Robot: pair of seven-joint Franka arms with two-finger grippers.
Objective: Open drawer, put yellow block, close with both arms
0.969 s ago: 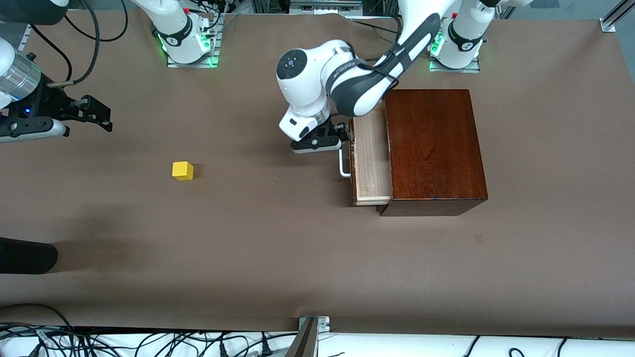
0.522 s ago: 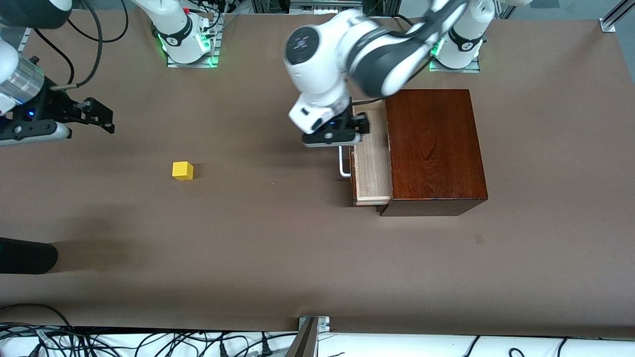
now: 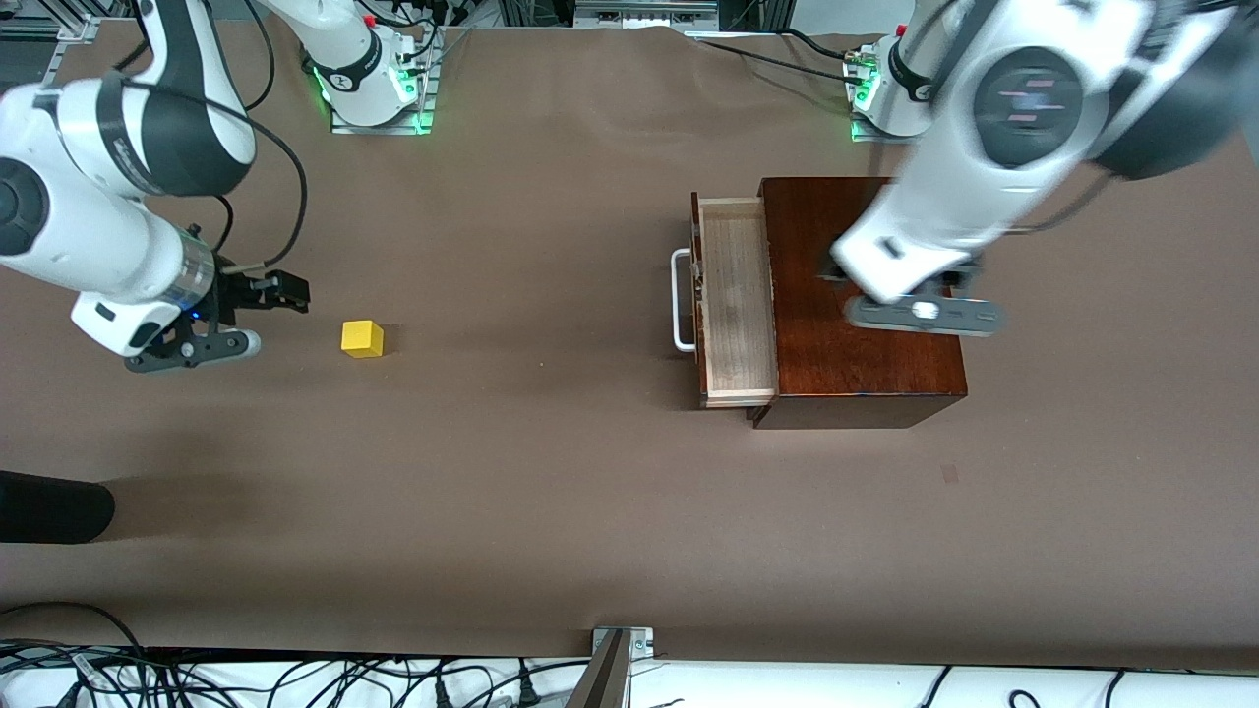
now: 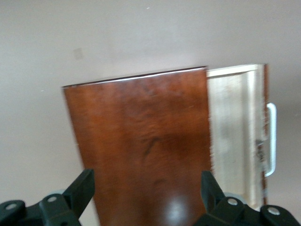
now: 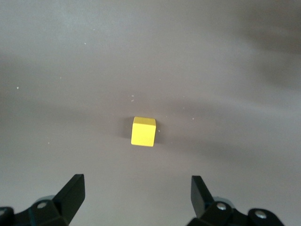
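I see the brown table unchanged since a second ago; nothing resting on it has shifted. The dark reddish-brown wooden box sits at the left arm's end of the table, where it was, and the left wrist view shows its glossy top in the middle of the frame. The drawer stands pulled out toward the right arm's end, pale wood inside showing, empty, with its white U-shaped handle now fully exposed. The biggest change is the left arm: a second ago its gripper was down at the handle, half a second ago it was lifting over the drawer, and now the left gripper hangs in the air over the box top, well clear of the handle; it is motion-blurred in the front view. Its fingers stand spread wide, holding nothing. The right arm has swung in from the table's edge; the right gripper is now near the yellow block, not touching it. Its fingers are spread apart and empty, the block lying ahead between them. The block rests on the bare table, well apart from the drawer, same spot as before.
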